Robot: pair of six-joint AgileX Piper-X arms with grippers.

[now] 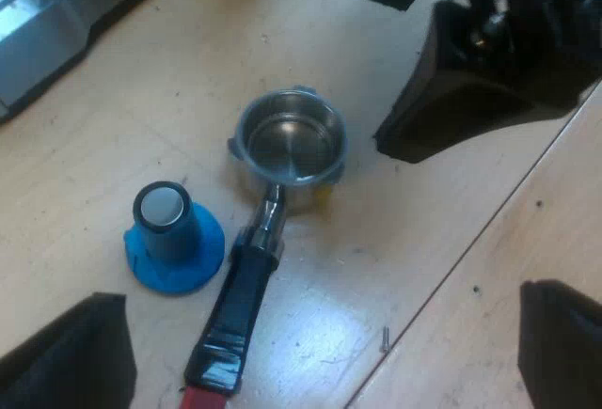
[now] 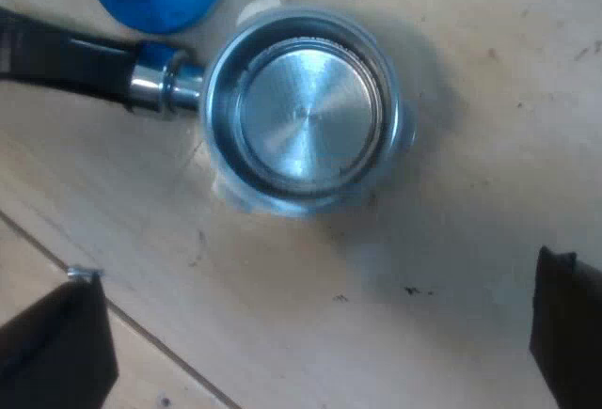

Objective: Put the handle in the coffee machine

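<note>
Light wood tabletop (image 1: 395, 240). Holder (image 1: 287, 141) lies loose on it, blue tamper (image 1: 174, 235) just beside. My left gripper (image 1: 324, 353) and right gripper (image 2: 310, 334) both spread, empty. I'd grip dark handle (image 1: 240, 306) mid-length and keep it level toward machine (image 1: 47, 23).

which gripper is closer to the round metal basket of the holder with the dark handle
Right. The right gripper hangs open close above the round basket of the metal holder; the left gripper hovers open farther off, above its dark handle and the blue tamper.
</note>
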